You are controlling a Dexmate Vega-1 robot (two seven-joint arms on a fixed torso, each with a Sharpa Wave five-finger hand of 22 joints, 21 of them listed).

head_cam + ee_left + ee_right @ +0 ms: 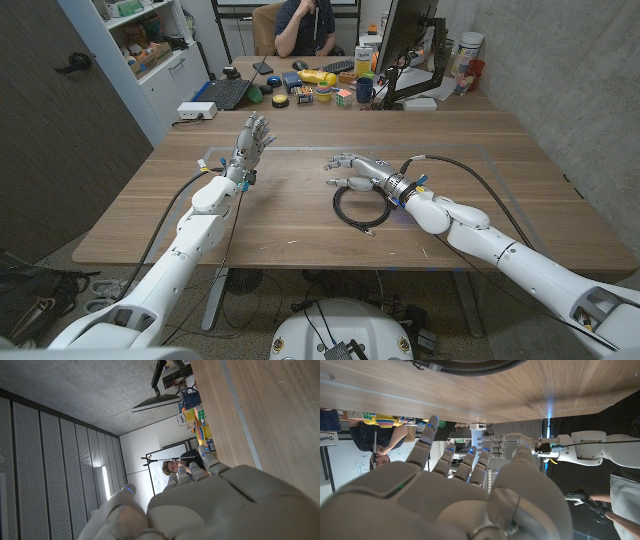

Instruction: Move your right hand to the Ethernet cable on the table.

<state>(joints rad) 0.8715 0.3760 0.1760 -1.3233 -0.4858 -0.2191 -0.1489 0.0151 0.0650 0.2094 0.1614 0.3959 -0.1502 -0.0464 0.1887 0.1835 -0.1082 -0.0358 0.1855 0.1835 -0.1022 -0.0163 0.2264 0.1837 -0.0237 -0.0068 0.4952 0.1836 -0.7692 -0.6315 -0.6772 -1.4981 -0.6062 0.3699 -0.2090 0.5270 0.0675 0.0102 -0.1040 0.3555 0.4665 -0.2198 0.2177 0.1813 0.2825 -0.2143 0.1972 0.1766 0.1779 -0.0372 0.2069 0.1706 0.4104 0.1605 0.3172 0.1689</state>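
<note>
The Ethernet cable (pixel 337 204) is a black coil lying on the wooden table (pixel 290 215), right of centre. My right hand (pixel 355 168) hovers just beyond the coil's far edge, its fingers apart and pointing toward my left, holding nothing. In the right wrist view the right hand (pixel 455 495) fills the lower part, and an arc of the cable (pixel 465 366) lies on the table beyond its fingertips. My left hand (pixel 253 140) is raised over the table's left middle, fingers spread and empty; it also appears as the left hand (pixel 200 505) and the left hand (pixel 507 445).
The far end of the table holds a keyboard (pixel 225 93), a blue mug (pixel 364 90), small coloured objects (pixel 318 78) and a monitor (pixel 405 40). A person (pixel 300 25) sits behind it. A white shelf (pixel 140 45) stands at back left.
</note>
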